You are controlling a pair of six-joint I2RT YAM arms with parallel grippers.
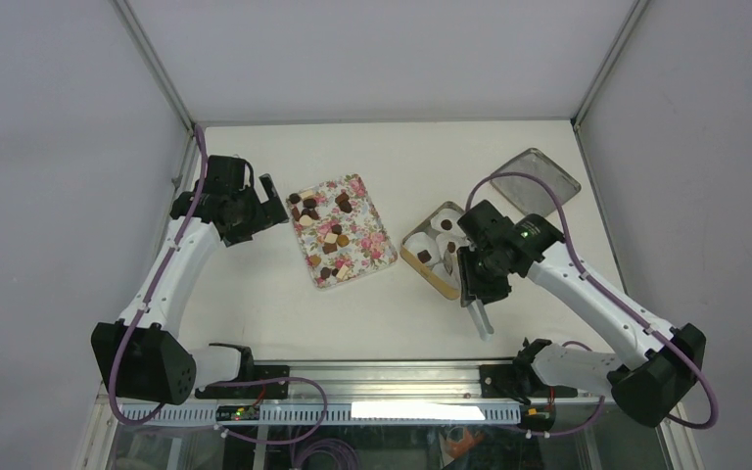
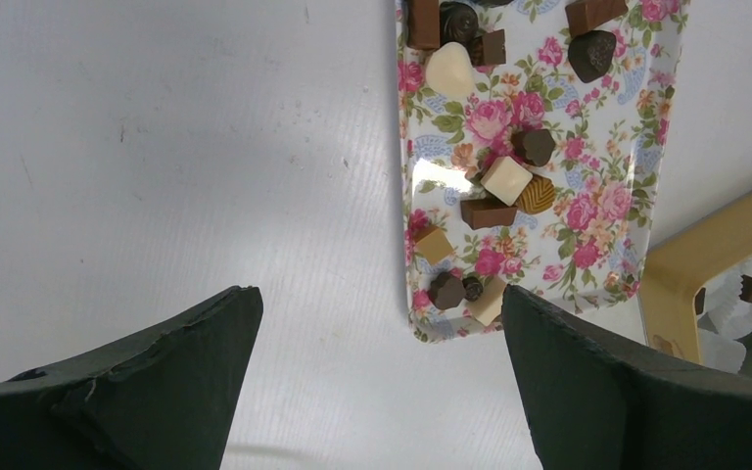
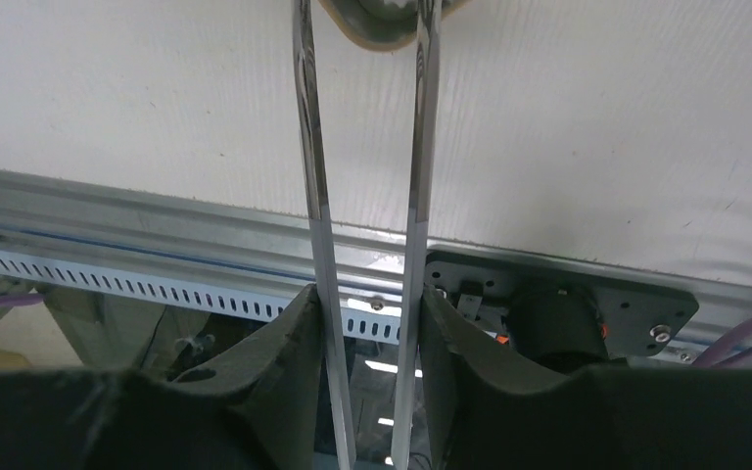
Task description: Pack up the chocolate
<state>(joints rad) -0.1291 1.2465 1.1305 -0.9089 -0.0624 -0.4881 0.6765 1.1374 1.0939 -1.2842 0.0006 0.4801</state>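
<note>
Several chocolate pieces (image 1: 328,235), dark, tan and cream, lie on the pink floral tray (image 1: 372,250); they also show in the left wrist view (image 2: 505,181). A tan box (image 1: 417,262) with white paper cups holds a few dark pieces (image 1: 424,256). My left gripper (image 1: 274,206) is open and empty over bare table, just left of the tray (image 2: 636,147). My right gripper (image 1: 470,284) is shut on metal tongs (image 1: 482,321), squeezing their two arms (image 3: 311,147). The tongs stick out over bare table in front of the box; whether they hold a piece is hidden.
A grey lid (image 1: 539,181) lies at the back right, behind the box. The box's corner (image 2: 690,255) shows at the right of the left wrist view. The metal rail (image 3: 157,225) along the table's near edge lies on the near side of the right gripper.
</note>
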